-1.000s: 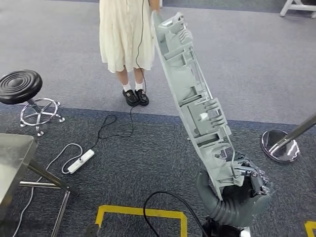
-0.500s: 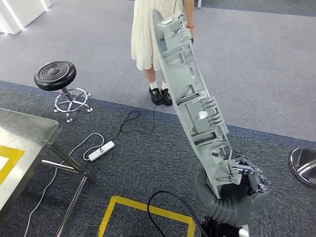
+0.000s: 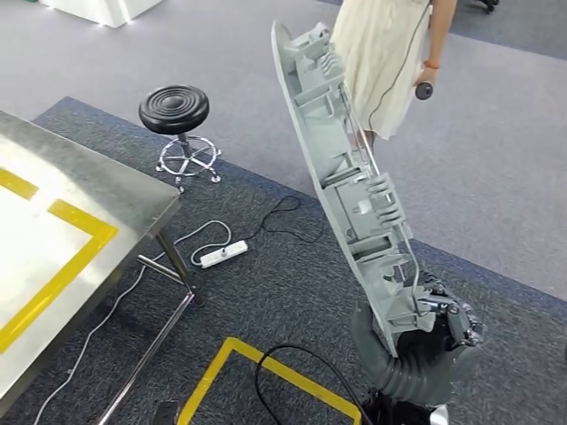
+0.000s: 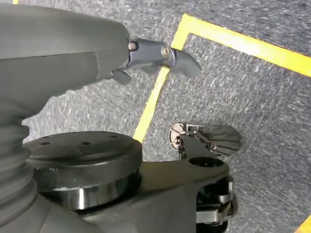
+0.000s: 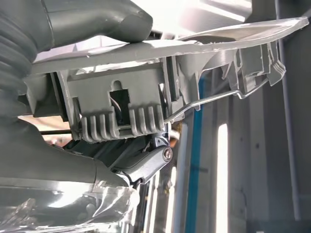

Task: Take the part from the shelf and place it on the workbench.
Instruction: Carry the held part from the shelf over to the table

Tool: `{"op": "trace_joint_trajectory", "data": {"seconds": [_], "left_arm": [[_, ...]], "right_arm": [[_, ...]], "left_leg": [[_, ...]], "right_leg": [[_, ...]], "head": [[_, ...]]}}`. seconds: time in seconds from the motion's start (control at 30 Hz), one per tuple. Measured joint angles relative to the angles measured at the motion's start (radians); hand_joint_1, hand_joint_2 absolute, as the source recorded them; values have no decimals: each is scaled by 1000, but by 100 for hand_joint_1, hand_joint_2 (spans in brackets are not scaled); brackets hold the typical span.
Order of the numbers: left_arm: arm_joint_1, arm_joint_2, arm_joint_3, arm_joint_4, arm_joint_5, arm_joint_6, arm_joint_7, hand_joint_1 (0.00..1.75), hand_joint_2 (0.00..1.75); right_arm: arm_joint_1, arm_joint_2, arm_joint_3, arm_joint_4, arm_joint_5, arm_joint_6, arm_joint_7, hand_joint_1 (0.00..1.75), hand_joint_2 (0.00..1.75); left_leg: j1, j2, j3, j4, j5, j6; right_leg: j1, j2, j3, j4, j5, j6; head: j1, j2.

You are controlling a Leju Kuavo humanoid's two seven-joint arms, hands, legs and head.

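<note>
The right robot hand (image 3: 428, 341) is closed on the lower end of the part (image 3: 347, 186), a long grey plastic panel with ribs and clips on its inner side. In the right wrist view the thumb lies on the smooth face of the panel and the darker fingers (image 5: 146, 165) press from the ribbed side, so the grip looks firm. The part stands almost upright, leaning away from the robot, high above the carpet and well apart from the tabletop (image 3: 134, 190).

The left robot hand (image 4: 161, 53) hangs beside the body over the carpet; it holds nothing and its fingers are apart.

I judge that the carrying step is in hand: the part is off the shelf, and the steel tabletop with its yellow tape marking (image 3: 73, 243) lies to the robot's left. The next move calls for facing the tabletop, coming near it, and lowering the long panel flat inside the marking. The tall end could swing toward the person (image 3: 388, 53) who stands near.

No brand, label or writing can be read on any thing here.
</note>
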Motion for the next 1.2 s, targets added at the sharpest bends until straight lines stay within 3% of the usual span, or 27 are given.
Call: {"op": "trace_joint_trajectory", "data": {"seconds": [0.03,0.07,0.1,0.17,0.23,0.3,0.33,0.4,0.43,0.47,0.53,0.57,0.6,0.67,0.73,0.8,0.83,0.9,0.97,1.03,1.07,1.1,1.13,1.2], "left_arm": [[1,0,0,0,0,0,0,0,175],[2,0,0,0,1,0,0,0,175],[2,0,0,0,1,0,0,0,175],[2,0,0,0,2,1,0,0,175],[1,0,0,0,3,3,0,0,175],[3,0,1,0,5,4,0,0,175],[5,0,2,0,6,4,0,0,175],[4,0,3,0,8,4,0,0,175],[3,0,3,0,8,4,0,0,175],[2,0,3,0,8,4,0,0,175],[2,0,3,0,8,5,0,0,175],[3,1,3,0,8,5,0,0,175],[4,1,3,0,8,4,0,0,175],[2,2,3,0,7,4,0,0,175],[-2,3,3,0,5,4,-1,0,175],[-3,3,3,0,2,4,-2,0,175],[-1,3,4,0,2,4,-2,0,175],[0,3,4,0,1,4,-2,0,175],[-1,2,4,0,1,5,-2,0,175],[-1,2,4,0,0,5,-2,0,175],[0,2,4,0,0,5,-2,0,175],[1,2,4,0,0,5,-2,0,175],[2,2,4,0,0,5,-2,0,175],[0,2,4,0,1,5,-2,0,175]], "right_arm": [[0,0,0,1,0,0,0,175,175],[0,0,0,2,0,0,-1,175,175],[0,-1,0,2,0,0,-2,175,175],[-1,-1,0,2,1,0,-3,175,175],[-1,-1,1,2,5,0,-4,175,175],[-1,-1,1,2,11,0,-5,175,175],[-2,-1,1,2,14,0,-5,175,175],[-2,-1,1,2,17,0,-5,175,175],[-1,-1,1,2,18,0,-6,175,175],[0,-1,1,2,18,0,-6,175,175],[1,-1,1,2,18,0,-6,175,175],[1,-1,1,2,19,0,-6,175,175],[0,-1,1,2,19,0,-6,175,175],[0,-1,1,2,20,0,-6,175,175],[0,-1,1,2,21,0,-7,175,175],[-1,-1,1,1,24,0,-9,175,175],[-2,-1,1,1,27,0,-10,175,175],[-3,-1,0,1,32,0,-12,175,175],[-2,-1,-1,1,33,0,-13,175,175],[-1,-1,-1,1,34,0,-13,175,175],[0,-1,-2,1,35,0,-13,175,175],[0,-1,-2,1,35,0,-13,175,175],[-1,-1,-2,1,35,0,-13,175,175],[-2,-1,-2,1,34,0,-14,175,175]], "left_leg": [[0,-15,0,0,1,0],[1,-30,0,0,2,-1],[1,-46,1,1,2,-3],[3,-73,-1,3,5,-11],[4,-94,-10,3,11,-24],[9,-110,-18,-2,19,-40],[8,-100,-21,0,17,-45],[4,-49,-48,53,-20,-54],[2,-18,-74,109,-52,-57],[2,-2,-105,176,-84,-59],[2,8,-143,262,-111,-59],[2,10,-137,258,-99,-58],[1,17,-112,217,-72,-55],[-6,65,-37,91,-20,-46],[-15,105,5,12,-6,-33],[-17,91,5,-1,-8,-22],[-15,78,4,-3,-6,-16],[-9,52,4,-7,0,-6],[-5,26,2,-7,3,0],[-5,-3,1,-7,5,1],[-5,-17,1,-7,6,0],[-4,-32,1,-7,7,-1],[-3,-48,2,-7,8,-4],[-3,-76,-3,-3,12,-14]], "right_leg": [[0,2,-9,12,6,0],[-1,5,1,-13,30,-2],[-3,13,27,-71,66,-3],[-12,59,86,-199,119,-5],[-16,94,111,-254,129,-9],[-13,82,112,-259,132,-21],[-13,71,112,-261,135,-28],[-13,43,115,-267,140,-41],[-11,28,115,-268,140,-45],[-9,13,114,-268,139,-48],[-6,-18,114,-268,138,-50],[-4,-33,114,-268,137,-50],[-3,-46,115,-268,137,-50],[2,-69,119,-266,133,-46],[10,-91,120,-263,129,-38],[13,-115,122,-264,126,-29],[11,-111,123,-261,121,-23],[7,-68,106,-213,87,-11],[3,-16,50,-92,24,-4],[2,-1,0,8,-6,-2],[1,2,-4,10,7,-2],[-1,6,13,-29,37,-3],[-4,19,42,-94,75,-3],[-13,69,99,-216,121,-4]], "head": [[1,0],[1,0],[2,0],[2,0],[1,0],[1,0],[0,0],[-7,0],[-11,0],[-13,0],[-13,0],[-13,0],[-13,0],[-14,0],[-13,0],[-12,0],[-11,0],[-6,0],[0,0],[2,0],[3,0],[3,0],[3,0],[3,0]]}}
